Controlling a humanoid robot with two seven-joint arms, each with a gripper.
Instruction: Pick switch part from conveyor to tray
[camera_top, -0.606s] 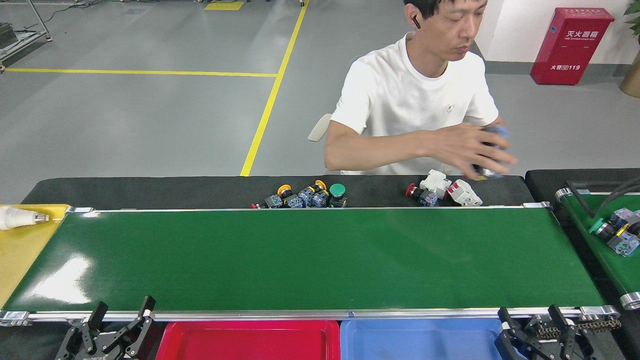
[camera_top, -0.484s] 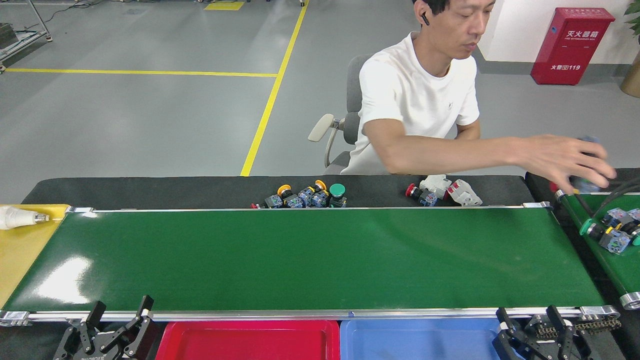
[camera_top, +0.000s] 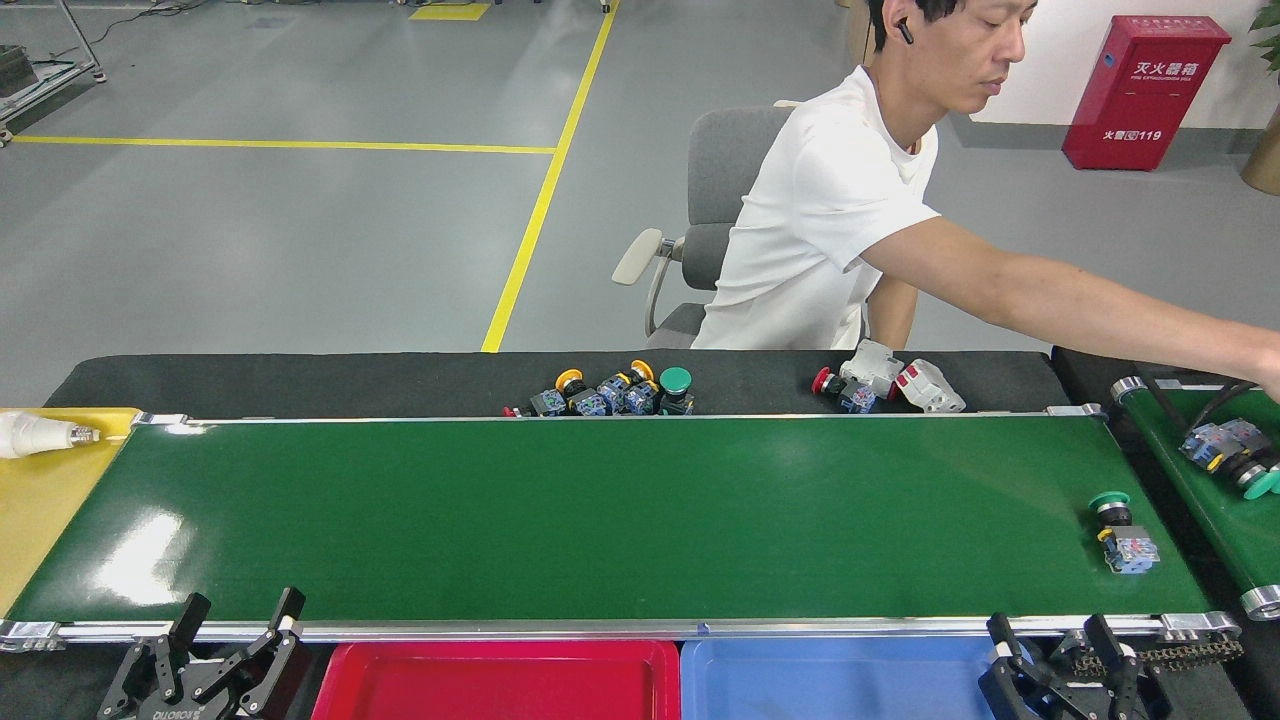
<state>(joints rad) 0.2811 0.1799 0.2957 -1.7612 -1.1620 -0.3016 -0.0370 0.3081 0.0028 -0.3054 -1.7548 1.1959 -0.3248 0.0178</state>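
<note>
1. A switch part (camera_top: 1122, 533) with a green cap and a blue-grey body is seen lying on its side on the conveyor (camera_top: 600, 520), close to the belt's right end and nearer its front rail.
2. The left gripper (camera_top: 238, 612) is held low at the bottom left, just in front of the front rail; its jaws are spread apart and nothing is held between them.
3. The right gripper (camera_top: 1047, 635) is held low at the bottom right, below the switch part and apart from it; its jaws are likewise parted and empty.
4. A red tray (camera_top: 500, 685) and a blue tray (camera_top: 840, 685) are set side by side, touching, below the front rail between the two grippers.
5. Beyond the far rail, two clusters of switch parts (camera_top: 610, 392) are laid on the black table (camera_top: 300, 380).
6. A person (camera_top: 830, 220) in a white shirt is seated behind the table, with one arm stretched out to the right over a smaller green belt (camera_top: 1215, 500), where further parts (camera_top: 1225, 447) are lying.
</note>
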